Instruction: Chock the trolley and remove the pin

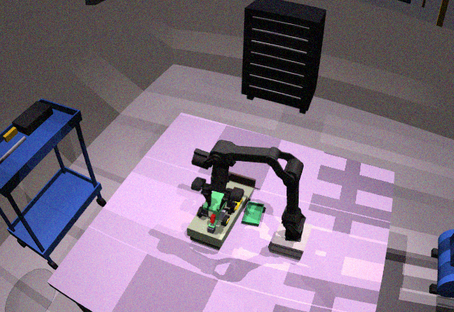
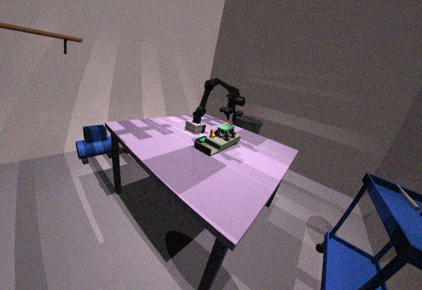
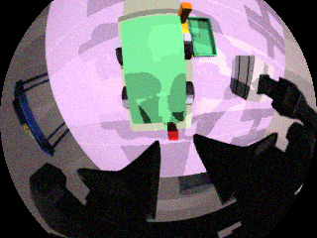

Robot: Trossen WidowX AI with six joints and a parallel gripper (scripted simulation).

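Observation:
The green-topped trolley [image 1: 216, 200] [image 2: 225, 128] [image 3: 154, 59] stands on the ramp [image 1: 203, 232] [image 2: 223, 143]. The red-headed stop pin [image 1: 212, 218] [image 3: 172, 134] is upright at the trolley's uphill end. The yellow chock [image 1: 237, 205] [image 2: 211, 133] [image 3: 185, 25], orange handle up, stands by the downhill wheel on the tray's side; whether it touches the wheel cannot be told. The green tray [image 1: 253, 213] [image 2: 202, 139] [image 3: 203, 38] lies beside the ramp and looks empty. My gripper [image 3: 176, 141] is partly open and empty, above the trolley. In the wrist view the pin head shows just beyond the gap between the fingertips.
The arm's pale base block [image 1: 289, 244] [image 2: 194, 127] stands on the table beyond the tray. The ramp has a dark end board [image 1: 242, 180] at its downhill end. A blue cart [image 1: 54, 191] and a black drawer cabinet [image 1: 282, 55] stand off the table.

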